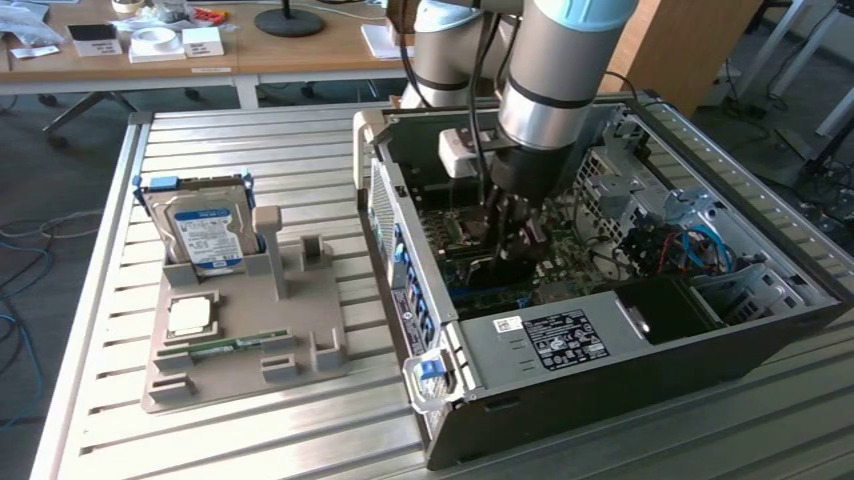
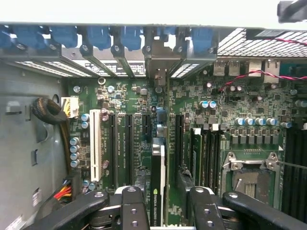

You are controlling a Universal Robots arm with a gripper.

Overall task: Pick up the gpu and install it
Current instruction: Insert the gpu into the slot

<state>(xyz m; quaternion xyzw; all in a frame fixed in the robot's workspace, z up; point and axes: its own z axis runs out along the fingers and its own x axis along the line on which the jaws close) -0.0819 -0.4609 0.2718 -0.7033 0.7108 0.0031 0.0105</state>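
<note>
So the arm's black two-finger gripper (image 2: 159, 211) sits low centre in the wrist view, jaws spread wide either side of the thin green GPU card with its black cooler (image 2: 158, 182), which stands on edge between them over the motherboard slots. Can't tell if the pads actually touch it; looks more like it's let go.

In my opinion, doing this bit well means keeping the card dead vertical and lined up with the long black slot (image 2: 156, 125), bracket end toward the blue rear clips (image 2: 134, 37), then checking it's seated evenly.

The exterior view gives the whole open black computer case (image 1: 694, 345) and, centre-left, the grey parts holder (image 1: 247, 345) with a silver hard drive (image 1: 203, 235). The wrist view gives the actual slot alignment, which the arm hides there.
</note>
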